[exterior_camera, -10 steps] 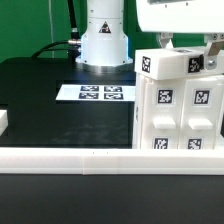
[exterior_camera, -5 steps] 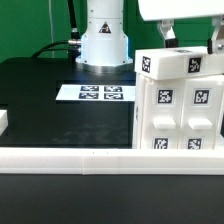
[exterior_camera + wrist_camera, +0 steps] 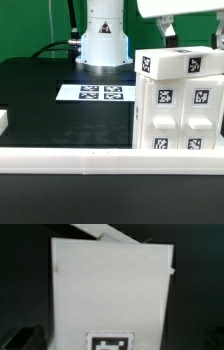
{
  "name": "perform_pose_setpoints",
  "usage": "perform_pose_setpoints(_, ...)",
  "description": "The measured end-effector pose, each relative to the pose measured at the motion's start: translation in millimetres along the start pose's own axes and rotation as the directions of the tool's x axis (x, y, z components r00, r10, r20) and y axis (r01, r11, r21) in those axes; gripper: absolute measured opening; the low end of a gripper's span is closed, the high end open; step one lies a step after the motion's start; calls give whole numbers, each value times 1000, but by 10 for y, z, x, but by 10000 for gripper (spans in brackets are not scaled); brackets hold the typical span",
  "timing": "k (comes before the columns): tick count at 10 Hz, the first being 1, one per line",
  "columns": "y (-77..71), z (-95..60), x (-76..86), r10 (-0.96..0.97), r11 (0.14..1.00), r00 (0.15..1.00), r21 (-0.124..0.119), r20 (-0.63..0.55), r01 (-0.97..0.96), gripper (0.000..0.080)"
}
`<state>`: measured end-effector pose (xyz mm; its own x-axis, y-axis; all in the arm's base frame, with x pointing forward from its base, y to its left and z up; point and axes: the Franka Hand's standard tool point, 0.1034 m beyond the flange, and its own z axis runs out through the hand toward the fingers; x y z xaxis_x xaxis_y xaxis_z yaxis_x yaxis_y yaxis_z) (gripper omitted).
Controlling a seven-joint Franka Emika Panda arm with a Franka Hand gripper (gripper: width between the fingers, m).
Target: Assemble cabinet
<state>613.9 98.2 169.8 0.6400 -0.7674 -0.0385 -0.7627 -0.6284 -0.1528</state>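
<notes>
On the exterior view's left we see bare black table (image 3: 40,100) and a small white block (image 3: 3,122) at the edge, untouched. Moving right, the marker board (image 3: 100,93) lies flat in front of the robot base (image 3: 103,35), same spot as before. A long white rail (image 3: 70,158) runs along the front. On the exterior view's right stands the cabinet (image 3: 180,105), upright, tags on its front and top, unchanged in place. Above it the gripper (image 3: 192,35) has risen over the last second: earlier its body sat low just over the cabinet top, now it is higher and mostly out of frame, fingers apart on either side and clear of the top edge. We judge it spread wide, holding nothing. Wrist view looks straight down on the cabinet's white face (image 3: 110,291) with one tag at its edge. We read this as a release and retreat, cabinet's top piece let go, same piece likely to be turned over next.
</notes>
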Motion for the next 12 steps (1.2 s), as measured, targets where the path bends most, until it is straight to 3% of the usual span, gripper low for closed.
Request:
perform_pose_setpoints(3, -39, -28, -1, -264, 965, 964, -10, 22, 264, 797)
perform_pose_setpoints(6, -43, -28, 1, -405, 914, 914, -6, 22, 406, 797)
perform_pose_setpoints(9, -40, -30, 9, -592, 806, 806, -4, 22, 592, 797)
perform_pose_setpoints(12, -53, -59, 26, -842, 538, 538, -17, 32, 843, 797)
